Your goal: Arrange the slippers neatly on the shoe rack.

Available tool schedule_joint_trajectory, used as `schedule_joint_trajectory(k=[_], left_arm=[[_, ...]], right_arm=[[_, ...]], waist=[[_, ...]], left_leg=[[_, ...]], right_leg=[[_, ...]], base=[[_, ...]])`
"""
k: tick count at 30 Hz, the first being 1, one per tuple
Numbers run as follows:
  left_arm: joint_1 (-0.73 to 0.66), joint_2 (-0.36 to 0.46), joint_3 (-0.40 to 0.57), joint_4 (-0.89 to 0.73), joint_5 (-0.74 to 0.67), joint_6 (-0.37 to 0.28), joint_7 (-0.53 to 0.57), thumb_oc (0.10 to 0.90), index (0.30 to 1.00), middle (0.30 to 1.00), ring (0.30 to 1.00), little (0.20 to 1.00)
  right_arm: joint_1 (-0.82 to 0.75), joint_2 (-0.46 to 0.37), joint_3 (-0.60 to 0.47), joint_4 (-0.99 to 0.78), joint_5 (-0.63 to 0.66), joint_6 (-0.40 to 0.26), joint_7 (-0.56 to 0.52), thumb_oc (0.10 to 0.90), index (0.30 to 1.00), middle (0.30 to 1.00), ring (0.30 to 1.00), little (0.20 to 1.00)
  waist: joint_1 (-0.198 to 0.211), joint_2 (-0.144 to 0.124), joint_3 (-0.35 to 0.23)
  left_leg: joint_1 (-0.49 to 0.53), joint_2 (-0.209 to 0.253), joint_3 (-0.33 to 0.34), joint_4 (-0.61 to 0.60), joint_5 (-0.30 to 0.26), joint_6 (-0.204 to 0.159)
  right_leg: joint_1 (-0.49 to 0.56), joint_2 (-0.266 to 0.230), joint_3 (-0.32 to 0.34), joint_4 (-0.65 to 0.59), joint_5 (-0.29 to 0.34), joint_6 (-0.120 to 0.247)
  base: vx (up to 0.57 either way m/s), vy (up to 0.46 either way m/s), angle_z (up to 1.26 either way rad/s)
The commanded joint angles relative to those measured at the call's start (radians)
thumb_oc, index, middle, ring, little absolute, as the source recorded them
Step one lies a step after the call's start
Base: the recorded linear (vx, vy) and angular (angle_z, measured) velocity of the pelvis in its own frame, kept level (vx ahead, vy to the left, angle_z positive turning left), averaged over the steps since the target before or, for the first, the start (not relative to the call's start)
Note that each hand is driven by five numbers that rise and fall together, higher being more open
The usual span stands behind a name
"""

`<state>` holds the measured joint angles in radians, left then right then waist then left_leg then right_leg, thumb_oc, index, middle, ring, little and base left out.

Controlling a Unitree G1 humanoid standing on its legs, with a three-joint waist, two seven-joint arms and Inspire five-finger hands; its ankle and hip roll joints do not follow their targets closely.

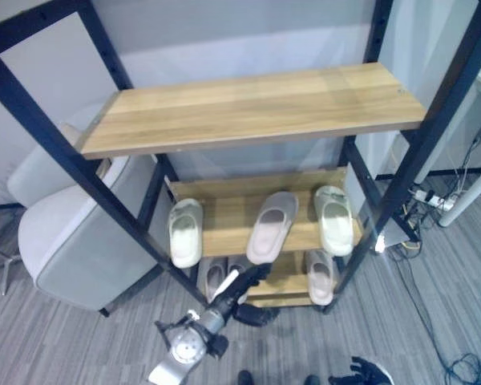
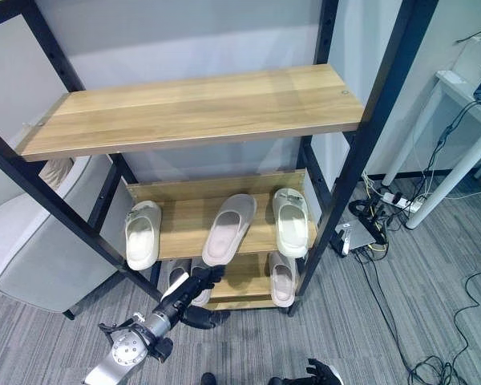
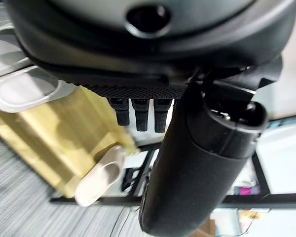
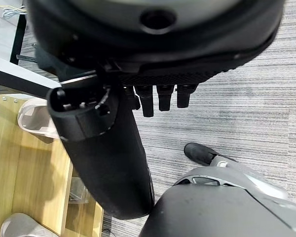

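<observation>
Nearest the camera, low in the frame, the left hand [image 1: 248,282] reaches up from the bottom centre toward the lowest shelf of the shoe rack [image 1: 252,111], its fingers [image 3: 141,113] straight and relaxed, grasping nothing. They end just beside a grey slipper [image 1: 215,277] on the bottom shelf at lower centre-left — whether they touch it I cannot tell. A second pale slipper [image 1: 321,276] lies on the same shelf at lower centre-right, near the right post and well apart from the first.

One shelf up, in the middle of the frame, three slippers lie side by side: a white slipper [image 1: 185,232] on the left with its front end hanging over the shelf edge, a grey-pink slipper [image 1: 272,226] in the centre, tilted so its front end points lower left, and another white slipper [image 1: 334,219] on the right, lying roughly straight. The wooden top shelf [image 2: 192,108] spans the upper half of the frame.

The right hand [image 4: 160,94] shows in its wrist view over the grey striped carpet [image 4: 237,113] with its fingers extended and holding nothing.

A pale grey armchair [image 1: 72,241] stands at the left, just beside the rack's black frame — at the right edge, a white table leg [image 2: 445,168] stands on the carpet.
</observation>
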<state>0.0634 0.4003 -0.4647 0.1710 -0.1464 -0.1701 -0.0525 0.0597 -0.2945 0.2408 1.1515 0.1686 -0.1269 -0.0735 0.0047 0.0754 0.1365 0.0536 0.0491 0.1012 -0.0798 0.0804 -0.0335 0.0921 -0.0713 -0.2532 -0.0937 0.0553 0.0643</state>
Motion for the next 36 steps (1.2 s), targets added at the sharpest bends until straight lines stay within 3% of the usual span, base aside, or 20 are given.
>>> schedule_joint_trajectory(k=[1,9,16,24,36], left_arm=[[-0.083,0.029,0.067,-0.170,-0.056,-0.118,0.014,0.800,0.900,0.900,0.900,0.900],[-0.078,0.029,0.116,-0.237,-0.081,-0.128,0.042,0.800,0.900,0.900,0.900,0.900],[-0.198,0.023,0.137,-0.240,0.025,-0.140,0.141,0.800,0.900,0.900,0.900,0.900],[-0.371,0.035,0.140,-0.116,0.262,-0.116,0.298,0.800,0.900,0.900,0.900,0.900],[-0.605,0.036,0.084,0.120,0.359,-0.065,0.399,0.800,0.900,0.900,0.900,0.900]], right_arm=[[-0.022,-0.015,0.041,0.013,-0.018,-0.021,-0.009,0.800,0.900,0.900,0.900,0.900],[-0.015,-0.005,0.048,0.006,-0.019,-0.020,-0.006,0.800,0.900,0.900,0.900,0.900],[-0.006,0.009,0.068,-0.008,-0.019,-0.018,-0.007,0.800,0.900,0.900,0.900,0.900],[0.008,0.007,0.070,-0.017,-0.008,-0.024,-0.008,0.800,0.900,0.900,0.900,0.900],[0.005,-0.014,0.073,-0.037,0.019,-0.033,-0.004,0.800,0.900,0.900,0.900,0.900]], waist=[[0.006,-0.048,0.022],[0.011,-0.055,0.014],[-0.001,-0.068,0.008],[-0.028,-0.080,0.006],[-0.077,-0.090,0.021]], left_leg=[[0.041,-0.054,-0.037,-0.007,-0.100,-0.022],[0.050,-0.055,-0.043,-0.007,-0.105,-0.021],[0.051,-0.053,-0.039,-0.007,-0.111,-0.021],[0.045,-0.053,-0.018,-0.007,-0.118,-0.023],[-0.009,-0.049,-0.002,-0.007,-0.111,-0.023]], right_leg=[[0.019,-0.007,-0.003,0.006,-0.064,0.071],[0.029,-0.006,-0.006,0.006,-0.068,0.069],[0.027,-0.007,0.000,0.006,-0.066,0.071],[0.012,-0.007,0.015,0.006,-0.058,0.077],[-0.055,0.002,0.054,0.006,-0.043,0.079]], base=[[0.00,0.000,0.00],[0.00,0.000,0.00],[0.00,0.000,0.00],[0.02,0.004,-0.01],[-0.02,0.001,-0.07]])
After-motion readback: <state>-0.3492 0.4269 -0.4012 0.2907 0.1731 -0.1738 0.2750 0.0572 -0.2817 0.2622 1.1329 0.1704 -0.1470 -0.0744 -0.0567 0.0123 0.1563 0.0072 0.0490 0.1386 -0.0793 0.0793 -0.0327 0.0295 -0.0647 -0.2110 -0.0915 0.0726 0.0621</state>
